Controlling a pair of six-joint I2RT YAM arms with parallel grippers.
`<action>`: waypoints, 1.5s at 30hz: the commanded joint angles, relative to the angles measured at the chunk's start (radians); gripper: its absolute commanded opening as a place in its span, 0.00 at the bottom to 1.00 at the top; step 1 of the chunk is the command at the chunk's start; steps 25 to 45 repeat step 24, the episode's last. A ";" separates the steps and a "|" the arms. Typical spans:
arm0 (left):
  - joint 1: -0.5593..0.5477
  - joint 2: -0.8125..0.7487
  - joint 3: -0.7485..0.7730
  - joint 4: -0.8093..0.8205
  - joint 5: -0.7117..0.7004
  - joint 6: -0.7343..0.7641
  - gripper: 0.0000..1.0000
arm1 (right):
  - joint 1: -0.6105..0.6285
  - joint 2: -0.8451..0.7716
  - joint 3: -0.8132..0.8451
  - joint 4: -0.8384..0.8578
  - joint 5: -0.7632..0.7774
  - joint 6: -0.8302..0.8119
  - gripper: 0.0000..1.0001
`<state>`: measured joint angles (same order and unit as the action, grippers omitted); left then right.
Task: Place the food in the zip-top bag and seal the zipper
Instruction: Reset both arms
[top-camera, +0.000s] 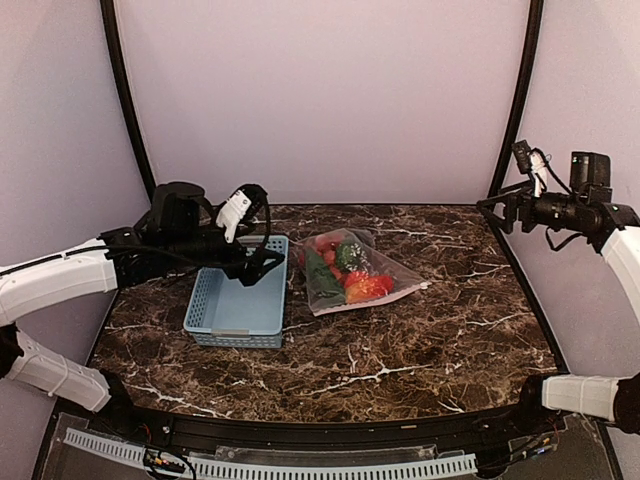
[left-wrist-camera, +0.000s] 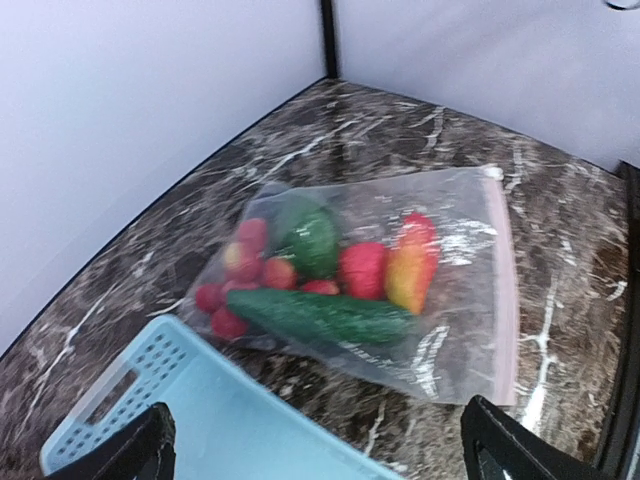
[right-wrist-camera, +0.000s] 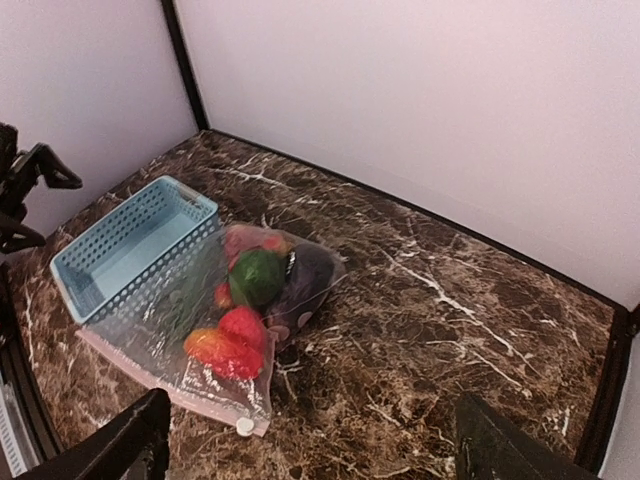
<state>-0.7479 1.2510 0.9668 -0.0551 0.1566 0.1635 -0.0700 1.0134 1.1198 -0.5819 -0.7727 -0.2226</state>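
the dark marbled table (top-camera: 420, 340) is spread below both tools; the blue basket (top-camera: 235, 300) sits just under the left gripper (left-wrist-camera: 320, 445), whose jaws are spread wide with nothing held; the zip-top bag (left-wrist-camera: 455, 340) lies flat just ahead of it, and well ahead of and below the right gripper (right-wrist-camera: 310, 445), likewise wide and empty; the food (left-wrist-camera: 330, 275) is bunched inside; the bag is judged light, limp and slippery, best pinched at the stiffer zipper (left-wrist-camera: 503, 290) on the left gripper's right; no writing can be read.
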 joint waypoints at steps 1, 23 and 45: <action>0.058 -0.045 0.074 -0.129 -0.355 -0.136 0.99 | -0.001 -0.024 -0.003 0.160 0.208 0.126 0.99; 0.195 -0.197 -0.145 0.117 -0.557 -0.159 0.99 | -0.002 -0.055 -0.249 0.440 0.419 0.246 0.99; 0.200 -0.191 -0.142 0.114 -0.545 -0.159 0.99 | -0.002 -0.053 -0.254 0.445 0.418 0.247 0.99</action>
